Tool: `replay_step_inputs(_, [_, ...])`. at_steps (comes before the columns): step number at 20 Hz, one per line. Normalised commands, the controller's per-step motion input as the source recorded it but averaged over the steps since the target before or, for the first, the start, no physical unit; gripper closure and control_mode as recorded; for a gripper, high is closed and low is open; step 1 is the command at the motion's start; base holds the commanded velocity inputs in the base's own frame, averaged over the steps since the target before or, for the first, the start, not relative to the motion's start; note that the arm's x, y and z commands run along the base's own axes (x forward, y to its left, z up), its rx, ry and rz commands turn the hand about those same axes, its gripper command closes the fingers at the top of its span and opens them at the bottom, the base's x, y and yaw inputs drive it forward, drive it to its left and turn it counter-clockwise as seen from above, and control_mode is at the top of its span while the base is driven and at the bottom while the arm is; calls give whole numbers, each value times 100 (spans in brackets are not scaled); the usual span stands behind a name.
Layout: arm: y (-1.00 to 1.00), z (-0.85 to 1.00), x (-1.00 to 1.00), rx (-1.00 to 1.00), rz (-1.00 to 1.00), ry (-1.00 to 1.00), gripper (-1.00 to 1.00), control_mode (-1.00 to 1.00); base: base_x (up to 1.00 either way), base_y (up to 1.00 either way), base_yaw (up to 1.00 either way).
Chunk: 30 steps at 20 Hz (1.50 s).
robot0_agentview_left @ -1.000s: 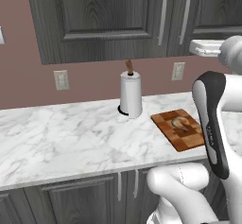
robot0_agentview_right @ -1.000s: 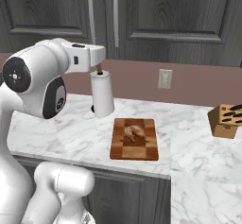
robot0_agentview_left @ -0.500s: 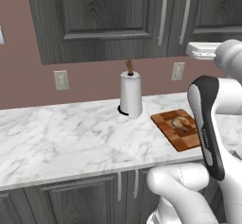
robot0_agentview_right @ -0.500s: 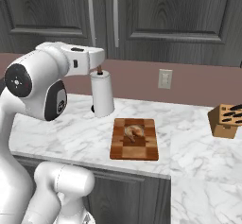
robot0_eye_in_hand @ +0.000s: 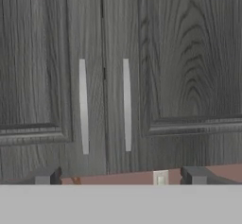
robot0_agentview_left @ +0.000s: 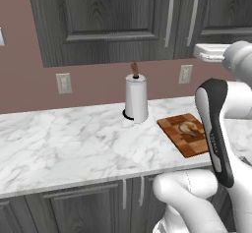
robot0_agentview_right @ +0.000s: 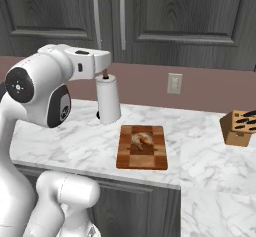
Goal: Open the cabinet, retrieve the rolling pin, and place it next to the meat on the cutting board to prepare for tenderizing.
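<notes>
The cabinet (robot0_eye_in_hand: pixel 118 76) occupied the wall above the counter, its two dark grey wood-grain doors shut and meeting at a central seam. Two long silver bar handles (robot0_eye_in_hand: pixel 126 105) hung upright on either side of that seam. In the right base view the same doors (robot0_agentview_right: pixel 150 11) stood closed above the reddish wall.

The marble counter (robot0_agentview_left: pixel 64 148) ran left to right below, white with grey veining. The white arm (robot0_agentview_right: pixel 45 81) reached up from the near left in the right base view, its forearm level with the lower edge of the cabinet doors.

The gripper (robot0_eye_in_hand: pixel 119 176) faced the cabinet doors, its fingertips (robot0_eye_in_hand: pixel 45 176) standing wide apart with nothing between them. It was not touching either handle.

The cutting board (robot0_agentview_right: pixel 142 147) lay flat on the counter, towards the near edge, checkered in reddish-brown. The paper towel roll (robot0_agentview_right: pixel 108 100) stood upright on its holder to the far left of the board, apart from it. A tan knife block (robot0_agentview_right: pixel 239 127) sat at the far right of the counter, well apart from the board.

The meat (robot0_agentview_right: pixel 140 139) rested on the cutting board, on the far half, a small pale curled lump. A white wall outlet (robot0_agentview_right: pixel 174 83) was fixed to the wall beyond the board.
</notes>
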Motion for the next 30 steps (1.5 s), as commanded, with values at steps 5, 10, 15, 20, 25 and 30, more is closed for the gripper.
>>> replay_step_inputs(5, [0, 0, 25, 1, 0, 0, -100, -100, 0, 0, 0])
replay_step_inputs(10, [0, 0, 43, 0, 0, 1, -100, -100, 0, 0, 0])
replay_step_inputs(15, [0, 3, 50, 0, 0, 2, -100, -100, 0, 0, 0])
replay_step_inputs(20, [0, 4, 46, 0, 1, 3, -100, -100, 0, 0, 0])
replay_step_inputs(25, [0, 3, 42, 0, 1, 1, -100, -100, 0, 0, 0])
replay_step_inputs(30, [-2, 8, 34, -2, 0, 0, -100, -100, 0, 0, 0])
